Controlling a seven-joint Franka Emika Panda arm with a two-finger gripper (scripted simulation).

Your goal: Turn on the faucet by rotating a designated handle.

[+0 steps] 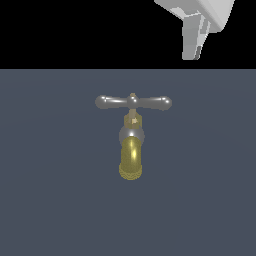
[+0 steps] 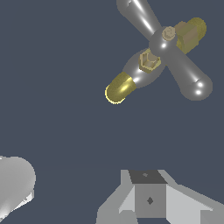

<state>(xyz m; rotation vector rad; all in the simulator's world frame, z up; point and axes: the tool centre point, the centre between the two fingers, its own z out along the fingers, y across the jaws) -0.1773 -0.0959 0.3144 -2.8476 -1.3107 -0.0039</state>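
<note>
I see the faucet (image 1: 131,145) standing at the centre of the exterior view on the dark grey worktop (image 1: 50,200), its brass-yellow spout (image 1: 131,162) pointing toward the lower edge of the frame. The handle (image 1: 133,102) — a glossy grey crossbar with bulbed ends — sits level across the top, nothing touching it. My claw (image 1: 197,37) hangs in the upper right corner, well apart from the faucet; whether it is released or clenched I cannot tell — only part of it shows.
</note>
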